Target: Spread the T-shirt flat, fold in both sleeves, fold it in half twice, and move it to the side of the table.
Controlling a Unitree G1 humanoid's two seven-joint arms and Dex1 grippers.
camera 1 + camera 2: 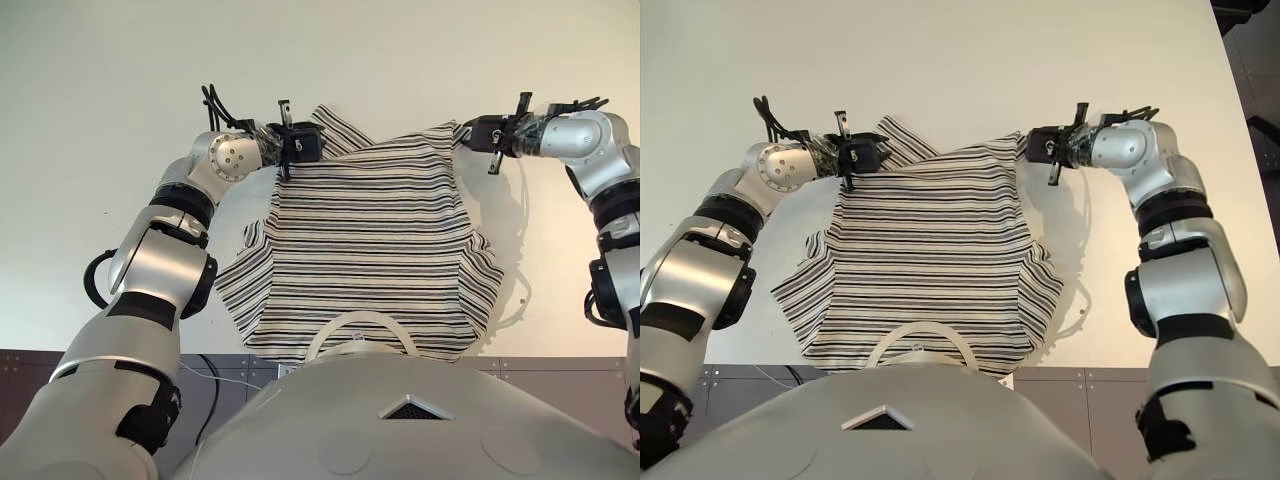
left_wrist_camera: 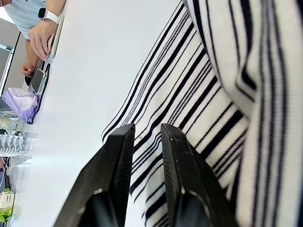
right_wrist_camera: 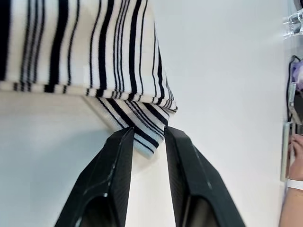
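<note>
A black-and-white striped T-shirt [image 1: 365, 240] lies on the white table [image 1: 100, 100], its white collar [image 1: 360, 322] nearest me and its hem at the far end. Both sleeves [image 1: 243, 290] [image 1: 487, 268] splay outward. My left gripper [image 1: 300, 146] is part open at the hem's far left corner, where a flap of cloth [image 1: 340, 128] folds over. My right gripper [image 1: 466, 132] is part open at the far right hem corner. In the left wrist view, striped cloth sits between the black fingers [image 2: 118, 156]. The right wrist view shows the corner [image 3: 142, 124] at its fingertips [image 3: 182, 142].
The table's front edge [image 1: 560, 356] runs just under the collar, with dark floor below. Its right edge [image 1: 1232, 70] lies past my right arm. A purple packet [image 2: 21, 101] and a person's hand [image 2: 41, 35] sit at the table's far side. A white cable [image 1: 520, 296] hangs beside the left sleeve.
</note>
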